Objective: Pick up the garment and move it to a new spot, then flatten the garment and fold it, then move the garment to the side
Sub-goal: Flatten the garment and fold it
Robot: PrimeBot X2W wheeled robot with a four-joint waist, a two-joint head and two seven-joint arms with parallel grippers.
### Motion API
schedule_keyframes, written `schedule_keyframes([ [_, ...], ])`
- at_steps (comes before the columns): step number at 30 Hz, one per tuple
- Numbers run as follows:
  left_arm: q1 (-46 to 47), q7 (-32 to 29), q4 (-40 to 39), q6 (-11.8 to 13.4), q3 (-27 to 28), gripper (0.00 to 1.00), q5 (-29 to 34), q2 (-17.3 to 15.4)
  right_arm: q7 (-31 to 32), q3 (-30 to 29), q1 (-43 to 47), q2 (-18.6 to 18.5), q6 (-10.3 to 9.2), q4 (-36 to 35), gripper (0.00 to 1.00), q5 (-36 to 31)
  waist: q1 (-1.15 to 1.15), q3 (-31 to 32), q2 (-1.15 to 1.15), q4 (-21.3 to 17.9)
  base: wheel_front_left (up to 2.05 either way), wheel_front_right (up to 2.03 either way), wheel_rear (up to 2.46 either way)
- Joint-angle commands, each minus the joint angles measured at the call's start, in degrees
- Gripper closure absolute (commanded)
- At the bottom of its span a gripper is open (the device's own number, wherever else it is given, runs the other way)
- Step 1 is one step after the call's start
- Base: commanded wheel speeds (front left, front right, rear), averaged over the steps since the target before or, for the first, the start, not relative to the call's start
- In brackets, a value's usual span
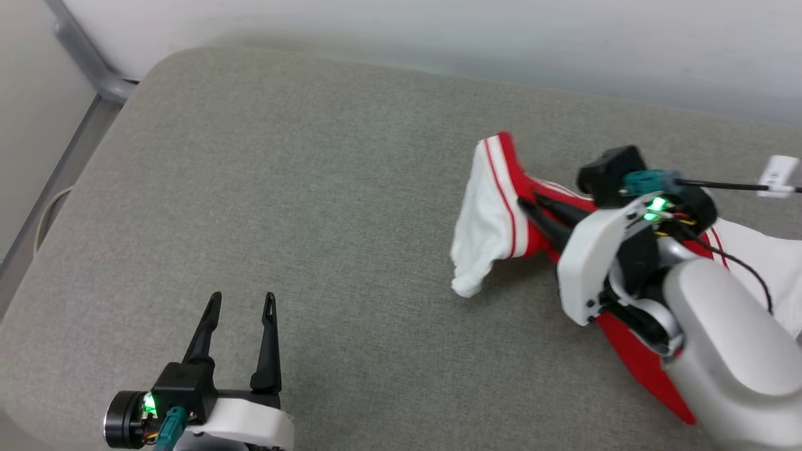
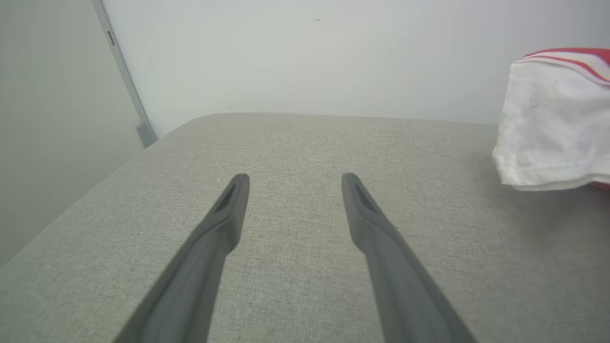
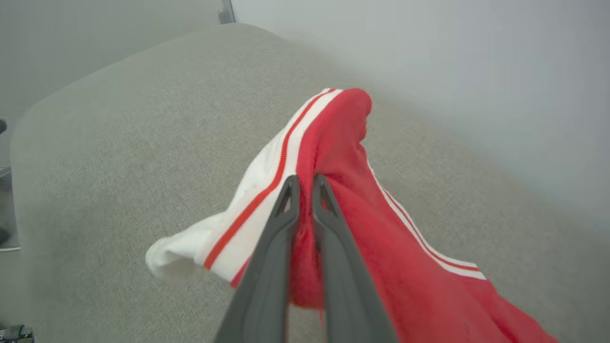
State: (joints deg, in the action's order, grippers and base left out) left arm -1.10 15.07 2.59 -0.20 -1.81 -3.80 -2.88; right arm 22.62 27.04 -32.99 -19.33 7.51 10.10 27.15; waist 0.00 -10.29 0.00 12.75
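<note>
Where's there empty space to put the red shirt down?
The big bare stretch of the grey cushion between the open left hand and the shirt, up to the far edge. It's crowded on the right, where the right hand pinches the shirt and its arm covers the cushion.

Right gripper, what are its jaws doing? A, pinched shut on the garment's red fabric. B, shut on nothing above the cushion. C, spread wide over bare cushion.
A: the right wrist view shows the right gripper with its jaws closed on a red fold of the garment.
</note>
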Motion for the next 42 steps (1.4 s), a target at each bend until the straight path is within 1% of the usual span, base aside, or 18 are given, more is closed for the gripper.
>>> schedule_keyframes([
  [1, 0.8, 0.15, 0.03, 0.29, -0.4, 0.0, -0.47, 0.02, -0.95, 2.02, -2.03, 0.85, -0.04, 2.36, 1.0, 0.61, 0.0, -1.03, 0.0, 1.17, 0.0, 0.0, 0.0],
  [4, 1.55, 0.15, 0.14, 0.69, -0.81, 0.0, -1.0, 0.01, -1.91, 6.12, -4.35, 2.5, -0.04, 8.48, 1.0, 1.74, 0.0, -1.82, 0.0, 2.38, 0.0, 0.0, 0.0],
  [10, 2.02, 0.15, 0.39, 1.31, -1.47, 0.0, -1.7, 0.03, -2.38, 15.33, -7.04, 1.79, -0.05, 20.44, 1.0, 1.05, 0.0, -2.82, 0.0, 3.9, 0.0, 0.0, 0.0],
  [11, 2.06, 0.15, 0.49, 1.49, -1.71, 0.0, -1.86, 0.02, -2.18, 18.72, -7.3, 1.55, -0.05, 25.86, 1.0, 1.79, 0.0, -2.98, 0.0, 4.2, 0.0, 0.0, 0.0],
  [14, 1.89, 0.15, 0.53, 1.68, -1.72, 0.0, -1.9, 0.02, -2.47, 21.38, -7.17, 1.66, -0.05, 30.14, 1.0, 2.7, 0.0, -2.9, 0.0, 4.17, 0.0, 0.0, 0.0],
  [17, 1.41, 0.15, 0.65, 1.65, -1.36, 0.0, -1.61, 0.02, -4.84, 22.59, -8.0, 2.43, -0.05, 32.12, 1.0, 4.05, 0.0, -2.42, 0.0, 3.62, 0.0, 0.0, 0.0],
  [18, 1.24, 0.15, 0.7, 1.6, -1.33, 0.0, -1.44, 0.02, -6.23, 22.63, -8.24, 2.78, -0.06, 32.28, 0.88, 4.53, 0.0, -2.12, 0.0, 3.4, 0.0, 0.0, 0.0],
  [20, 0.9, 0.15, 0.84, 1.49, -1.05, 0.0, -1.23, 0.01, -9.47, 22.22, -8.57, 2.88, -0.07, 31.92, 0.0, 5.36, 0.0, -1.35, 0.0, 2.95, 0.0, 0.0, 0.0],
  [23, 0.16, 0.15, 0.82, 1.33, -0.48, 0.0, -0.7, 0.02, -14.87, 20.92, -8.01, 2.56, -0.06, 30.37, 0.0, 6.27, 0.0, 0.12, 0.0, 1.98, 0.0, 0.0, 0.0],
  [27, -1.11, 0.15, 0.51, 1.18, 0.16, 0.0, 0.06, 0.02, -21.88, 17.43, -6.06, 0.85, -0.06, 27.76, 0.0, 5.89, 0.0, 2.39, 0.0, 0.29, 0.0, 0.0, 0.0],
  [30, -2.19, 0.15, 0.2, 0.9, 0.77, 0.0, 0.64, 0.02, -26.38, 12.59, -4.47, -0.7, -0.06, 25.8, 0.0, 4.26, 0.0, 3.82, 0.0, -1.11, 0.0, 0.0, 0.0],
  [34, -3.3, 0.15, -0.15, 0.83, 1.22, 0.0, 1.12, 0.02, -30.63, 3.89, -1.55, -2.36, -0.06, 23.46, 0.0, 0.7, 0.0, 5.08, 0.0, -2.69, 0.0, 0.0, 0.0],
  [38, -3.82, 0.15, -0.56, 0.57, 1.5, 0.0, 1.32, 0.02, -30.95, -5.64, 1.16, -3.68, -0.06, 19.91, 0.0, -3.37, 0.0, 5.43, 0.0, -3.84, 0.0, 0.0, 0.0],
  [42, -4.0, 0.14, -1.06, 0.35, 1.53, 0.0, 1.46, 0.02, -27.07, -13.76, 2.84, -5.32, -0.06, 14.85, 0.0, -7.27, 0.0, 4.9, 0.0, -4.44, 0.0, 0.0, 0.0],
])
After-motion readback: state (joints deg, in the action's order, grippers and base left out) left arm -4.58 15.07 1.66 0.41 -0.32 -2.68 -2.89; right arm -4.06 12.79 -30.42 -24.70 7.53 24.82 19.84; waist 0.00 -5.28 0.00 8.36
